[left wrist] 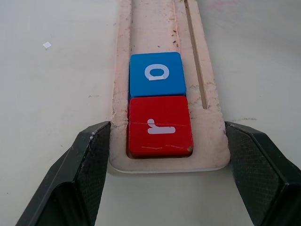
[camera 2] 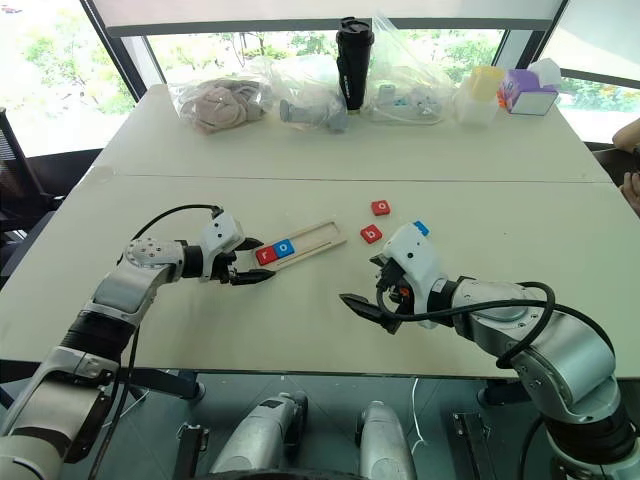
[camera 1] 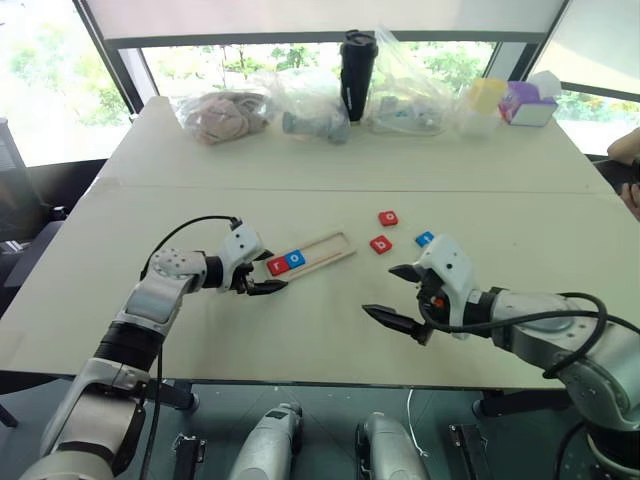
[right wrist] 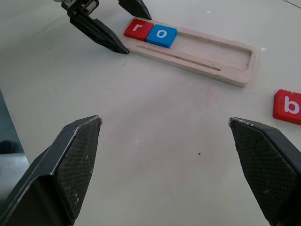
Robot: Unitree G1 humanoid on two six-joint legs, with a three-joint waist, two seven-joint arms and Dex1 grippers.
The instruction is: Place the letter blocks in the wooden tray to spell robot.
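Now my left fingers (left wrist: pixel 84 179) squeeze the near end of the wooden tray (camera 1: pixel 338 247) on the table (camera 1: pixel 300 330), with red r (left wrist: pixel 159 127) and blue o (left wrist: pixel 156 74) inside, so I should hold it still while my wide-open right fingers (right wrist: pixel 70 165) go get red b (right wrist: pixel 288 107).

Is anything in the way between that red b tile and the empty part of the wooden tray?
Nothing visible: bare table lies between the red b tile and the light-wood tray's open end, beside the blue o tile.

Table (camera 1: pixel 300 330) with tray (camera 1: pixel 330 250), tiles (camera 1: pixel 381 244)
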